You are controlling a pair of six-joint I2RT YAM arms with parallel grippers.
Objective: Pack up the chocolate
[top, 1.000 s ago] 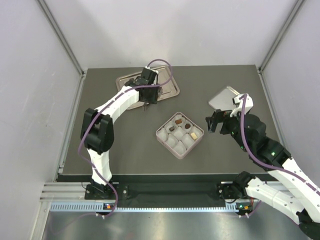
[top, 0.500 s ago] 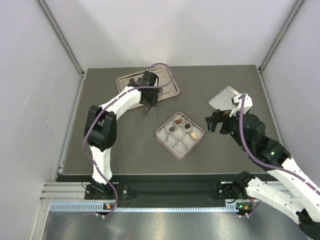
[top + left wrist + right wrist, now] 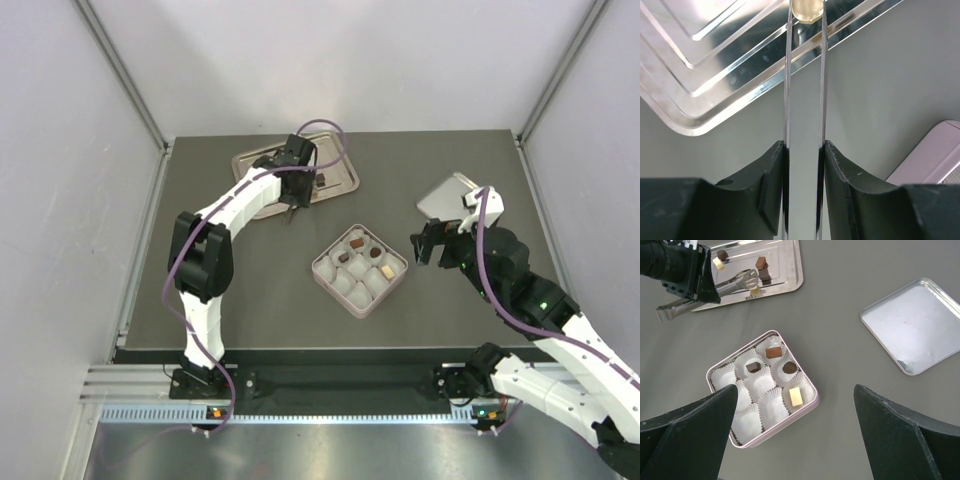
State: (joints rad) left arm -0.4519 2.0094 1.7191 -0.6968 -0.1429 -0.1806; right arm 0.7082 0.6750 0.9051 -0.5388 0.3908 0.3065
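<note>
Two robot arms work over a dark grey table [image 3: 840, 300]. The left gripper [image 3: 804, 160] is clamped on a pair of thin metal tongs [image 3: 787, 100], with one black finger pressed against each blade. The tong tips reach over a silver tray [image 3: 785, 262] at the far left of the table. They sit on either side of a small cream piece [image 3: 807, 10] of chocolate, both blades against it. Whether it is lifted off the tray cannot be told.

More chocolate lies loose on the same tray, seen from the right wrist camera. A second cream piece [image 3: 718, 263] sits beside a dark piece [image 3: 723, 255], close to the left gripper's body. A brown block [image 3: 760, 262] sits with two darker pieces [image 3: 765, 277] just beside it, near the tong tips.

Nearer the middle of the table stands a pink square box [image 3: 740, 353], lined with nine white paper cups in three rows of three. Four of the cups are filled — one each with a brown bar [image 3: 773, 352], a dark block [image 3: 753, 367], a dark rounded piece [image 3: 789, 367] and a cream bar [image 3: 796, 396].

To the right of the box, and apart from it, a flat silver lid [image 3: 912, 325] lies on the table with its shiny face up.

The right gripper [image 3: 424, 246] hangs above the table just right of the box — released, its fingers spread wide.
</note>
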